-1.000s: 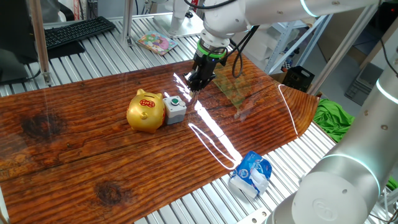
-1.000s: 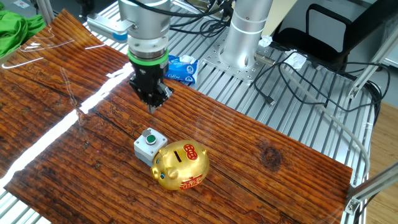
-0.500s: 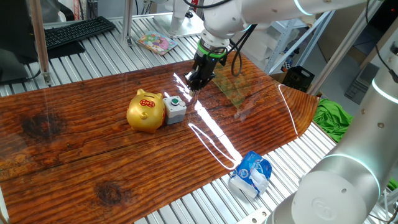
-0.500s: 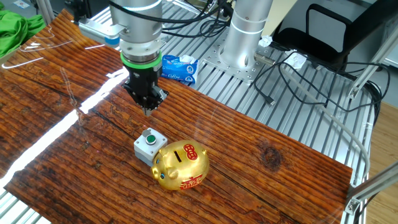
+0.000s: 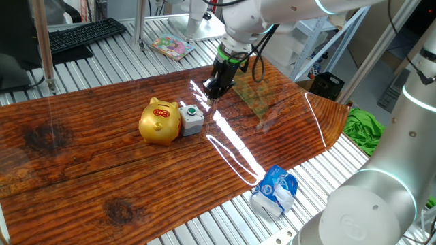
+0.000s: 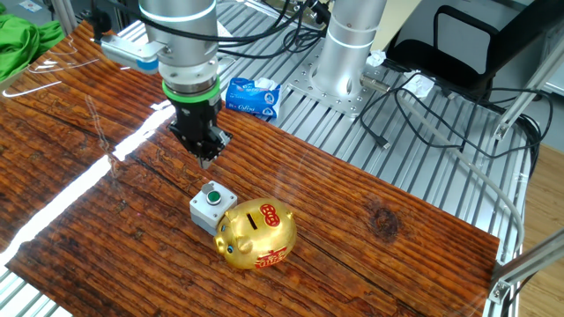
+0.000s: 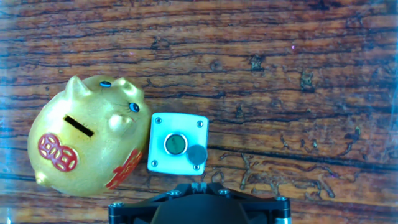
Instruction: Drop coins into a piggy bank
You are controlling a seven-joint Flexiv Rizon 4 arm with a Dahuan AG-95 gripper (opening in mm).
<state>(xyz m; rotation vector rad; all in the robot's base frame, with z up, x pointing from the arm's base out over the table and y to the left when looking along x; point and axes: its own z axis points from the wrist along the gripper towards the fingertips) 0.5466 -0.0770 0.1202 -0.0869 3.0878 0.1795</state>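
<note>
Piggy bank (image 7: 87,146): shiny gold, red marks on back and flank, black slot, blue-black eyes.
Box (image 7: 177,144): pale grey, green round button in a silver ring.
Tabletop (image 5: 88,177): red-brown wood, dark grain lines and knots.
My gripper (image 6: 205,157): black, with a green band above it.
Cloth (image 5: 362,129): bright green.
Packet (image 6: 251,95): blue and white.
</note>
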